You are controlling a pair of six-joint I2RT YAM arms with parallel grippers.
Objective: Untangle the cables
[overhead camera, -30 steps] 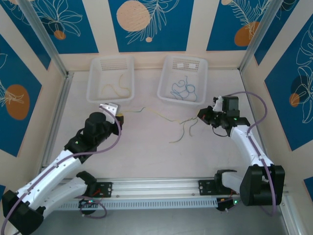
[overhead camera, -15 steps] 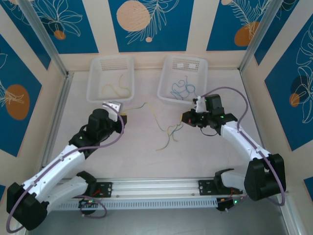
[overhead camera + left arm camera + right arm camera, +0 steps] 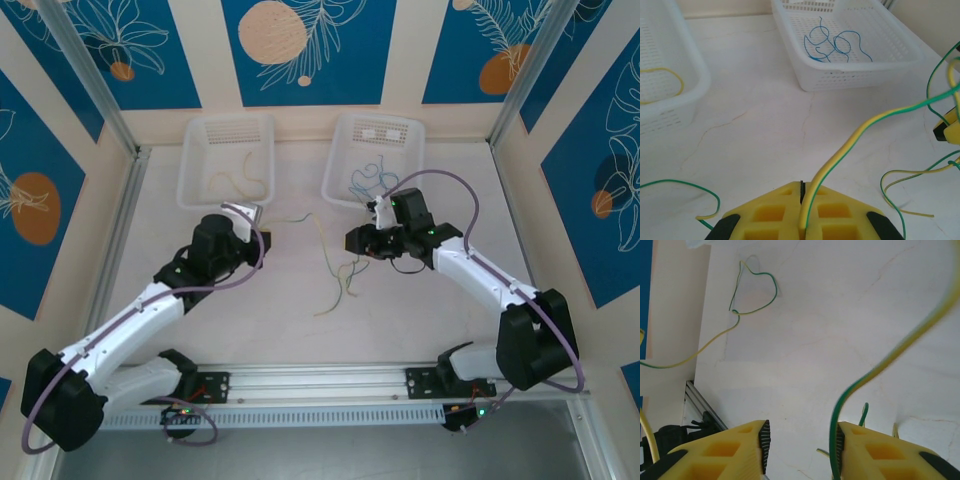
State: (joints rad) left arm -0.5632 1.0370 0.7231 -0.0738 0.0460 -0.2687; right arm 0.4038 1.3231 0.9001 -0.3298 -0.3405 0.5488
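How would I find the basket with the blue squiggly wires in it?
Look at the far end of the pale table, below the blue patterned wall. Two white baskets sit side by side there; take the right basket. It holds curly blue cables, while the left basket holds a yellow cable.

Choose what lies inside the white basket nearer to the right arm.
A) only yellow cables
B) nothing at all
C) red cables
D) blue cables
D: thin blue cables lie curled on the floor of that basket, as the top view and the left wrist view show.
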